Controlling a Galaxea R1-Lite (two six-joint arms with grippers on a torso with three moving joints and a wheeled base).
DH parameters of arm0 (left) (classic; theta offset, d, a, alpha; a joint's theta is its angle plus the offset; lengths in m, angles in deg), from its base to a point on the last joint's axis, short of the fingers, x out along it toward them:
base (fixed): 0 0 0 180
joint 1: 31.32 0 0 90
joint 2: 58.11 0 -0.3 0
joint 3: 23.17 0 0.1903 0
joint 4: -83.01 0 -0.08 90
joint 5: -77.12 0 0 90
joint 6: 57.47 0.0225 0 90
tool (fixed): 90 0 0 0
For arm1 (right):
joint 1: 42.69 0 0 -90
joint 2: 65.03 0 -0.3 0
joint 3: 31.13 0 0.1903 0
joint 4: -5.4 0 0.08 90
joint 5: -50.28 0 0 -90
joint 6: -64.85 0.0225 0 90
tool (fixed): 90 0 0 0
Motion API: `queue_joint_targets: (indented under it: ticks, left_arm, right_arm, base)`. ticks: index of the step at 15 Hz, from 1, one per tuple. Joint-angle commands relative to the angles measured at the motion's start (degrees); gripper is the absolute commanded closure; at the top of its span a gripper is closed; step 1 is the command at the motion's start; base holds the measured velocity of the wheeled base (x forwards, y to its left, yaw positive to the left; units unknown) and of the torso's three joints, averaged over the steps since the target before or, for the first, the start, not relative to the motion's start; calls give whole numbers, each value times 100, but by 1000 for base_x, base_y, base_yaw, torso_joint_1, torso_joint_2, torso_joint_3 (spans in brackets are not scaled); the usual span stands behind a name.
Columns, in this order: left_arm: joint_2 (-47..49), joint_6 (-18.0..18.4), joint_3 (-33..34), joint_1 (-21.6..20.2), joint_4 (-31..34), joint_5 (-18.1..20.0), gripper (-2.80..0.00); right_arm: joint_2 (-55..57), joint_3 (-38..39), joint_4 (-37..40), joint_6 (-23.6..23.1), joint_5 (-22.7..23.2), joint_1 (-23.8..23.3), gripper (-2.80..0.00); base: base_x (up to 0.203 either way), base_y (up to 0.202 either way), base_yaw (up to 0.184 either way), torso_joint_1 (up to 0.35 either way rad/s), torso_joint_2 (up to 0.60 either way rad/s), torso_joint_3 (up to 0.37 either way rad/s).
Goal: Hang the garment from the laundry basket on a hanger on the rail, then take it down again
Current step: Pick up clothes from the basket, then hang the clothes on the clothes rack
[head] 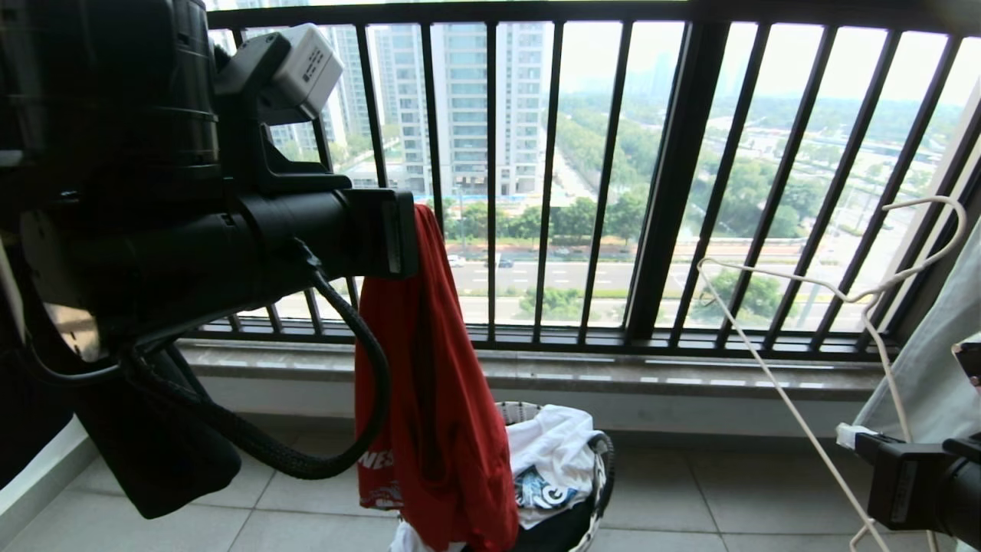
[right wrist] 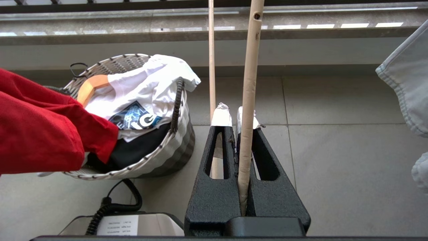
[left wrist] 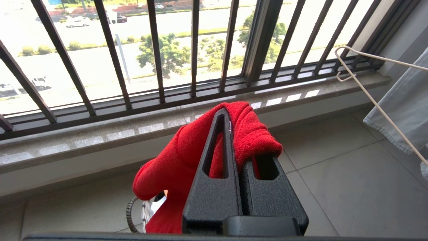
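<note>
While our left tool (left wrist: 234,134) stays out of question as a free hand, clamped tight on a bunched fold of the red garment (head: 437,399), the shirt hangs straight down from it, its hem trailing over the laundry basket (head: 602,475) at about six o'clock in the head view. Our right tool (right wrist: 234,120), low at four o'clock, is closed on one wire of the cream hanger (head: 843,299), whose hook curves up toward two o'clock by the window railing (head: 667,169). We see no clothes rail here. We judge the step in hand is bringing shirt and hanger together. To do it well, we should lift the garment clear of the basket, find the neck opening, and keep the hanger steady and level while threading one shoulder first.
</note>
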Motion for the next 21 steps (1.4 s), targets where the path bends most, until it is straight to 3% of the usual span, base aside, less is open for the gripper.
queue_joint_targets:
  ticks: [1,7,10,13,16,21]
  left_arm:
    - [19,-6,0,-21,-4,-11,0]
    - [-91,20,166,-142,-86,-11,0]
    - [65,20,159,-390,-640,-21,0]
    - [260,12,47,-619,-663,-38,0]
    - [513,12,-192,-750,-667,-398,0]
    - [885,3,-344,-924,-681,-433,0]
  right_arm:
    - [19,2,-8,11,-18,1,0]
    - [13,11,4,11,26,1,0]
    - [-23,-10,13,-3,373,69,0]
    - [-330,-134,20,-283,1550,122,0]
    - [-734,-272,258,-419,2659,124,0]
    - [-1253,-504,822,-559,4582,124,0]
  base:
    - [0,0,0,0,-38,2]
    - [0,0,0,6,6,41]
    - [0,0,0,0,0,0]
    - [0,0,0,0,0,0]
    - [0,0,0,0,0,0]
    - [0,0,0,0,0,0]
